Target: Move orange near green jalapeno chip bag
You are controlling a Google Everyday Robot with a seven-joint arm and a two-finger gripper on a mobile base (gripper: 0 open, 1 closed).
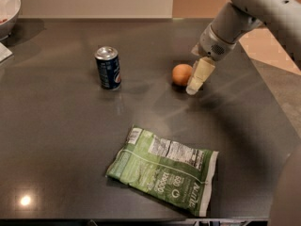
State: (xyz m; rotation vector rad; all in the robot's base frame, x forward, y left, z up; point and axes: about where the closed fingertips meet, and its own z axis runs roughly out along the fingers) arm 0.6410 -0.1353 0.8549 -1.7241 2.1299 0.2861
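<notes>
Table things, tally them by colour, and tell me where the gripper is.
Orange: 1, orange
Blue: 1, soda can
Green: 1, green jalapeno chip bag
White: 2, bowl, paper
Total: 5
The gripper sits beside the orange, opposite the can.

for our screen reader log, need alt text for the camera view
The gripper hangs close beside the orange on a dark table. A blue soda can stands upright left of the orange, and the green jalapeno chip bag lies flat nearer the camera.

dark table (pixel 56 140) | soda can (pixel 108 68), orange (pixel 181 74), green jalapeno chip bag (pixel 164 171) | gripper (pixel 193 88) beside orange
</notes>
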